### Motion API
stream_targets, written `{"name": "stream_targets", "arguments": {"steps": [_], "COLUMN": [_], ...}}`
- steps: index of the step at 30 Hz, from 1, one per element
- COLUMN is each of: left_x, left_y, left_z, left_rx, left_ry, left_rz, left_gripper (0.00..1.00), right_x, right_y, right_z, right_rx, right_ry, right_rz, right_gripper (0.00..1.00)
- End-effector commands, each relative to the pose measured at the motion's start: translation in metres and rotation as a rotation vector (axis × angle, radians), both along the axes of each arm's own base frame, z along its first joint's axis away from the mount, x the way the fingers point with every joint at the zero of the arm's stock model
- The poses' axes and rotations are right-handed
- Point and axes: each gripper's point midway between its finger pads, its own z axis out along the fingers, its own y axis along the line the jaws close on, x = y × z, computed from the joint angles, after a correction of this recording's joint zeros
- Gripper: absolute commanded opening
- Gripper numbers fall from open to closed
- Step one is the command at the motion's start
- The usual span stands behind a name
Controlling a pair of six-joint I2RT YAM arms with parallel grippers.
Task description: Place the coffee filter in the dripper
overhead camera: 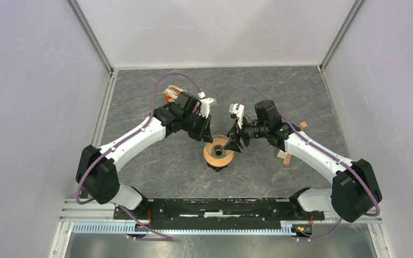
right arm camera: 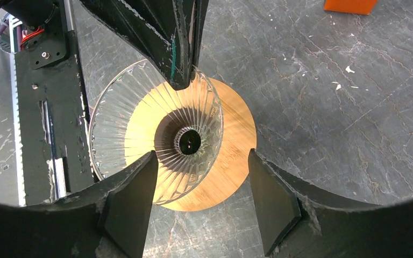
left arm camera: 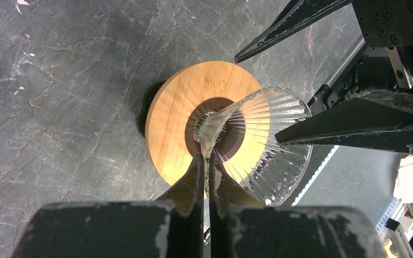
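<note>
Left claw point(left arm camera: 207, 161) on dripper point(left arm camera: 258, 137) rim

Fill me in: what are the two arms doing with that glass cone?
The left arm has its jaws shut on the rim of the dripper, which sits on its wooden collar in the middle of the table. The right arm hovers at the other side, jaws open around the cone, gripping nothing. No coffee filter shows in the cone, so the placing is not yet done.
</note>
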Motion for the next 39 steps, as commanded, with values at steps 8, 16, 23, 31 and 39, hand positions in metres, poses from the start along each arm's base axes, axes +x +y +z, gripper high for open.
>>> {"name": "stream_targets", "arguments": {"steps": [8, 16, 23, 31, 39], "left_x": [0.004, 0.000, -0.005, -0.008, -0.008], "left_y": [0.004, 0.006, 0.009, 0.014, 0.014], "left_z": [-0.009, -0.017, -0.025, -0.033, -0.037], "left_rx": [0.030, 0.045, 0.056, 0.065, 0.080], "left_ry": [-0.069, -0.075, -0.095, -0.110, -0.102], "left_rz": [-0.033, -0.041, -0.057, -0.060, -0.063], "left_gripper": [0.02, 0.02, 0.02, 0.02, 0.02], "right_x": [0.008, 0.007, 0.004, 0.004, 0.006], "right_y": [-0.001, -0.002, -0.004, -0.005, -0.006], "right_z": [-0.016, -0.024, -0.032, -0.040, -0.046], "right_rx": [-0.041, -0.062, -0.085, -0.114, -0.134], "right_ry": [-0.005, -0.005, -0.020, -0.021, -0.018], "right_rz": [-0.019, -0.022, -0.018, -0.026, -0.028], "right_gripper": [0.62, 0.56, 0.53, 0.51, 0.49]}}
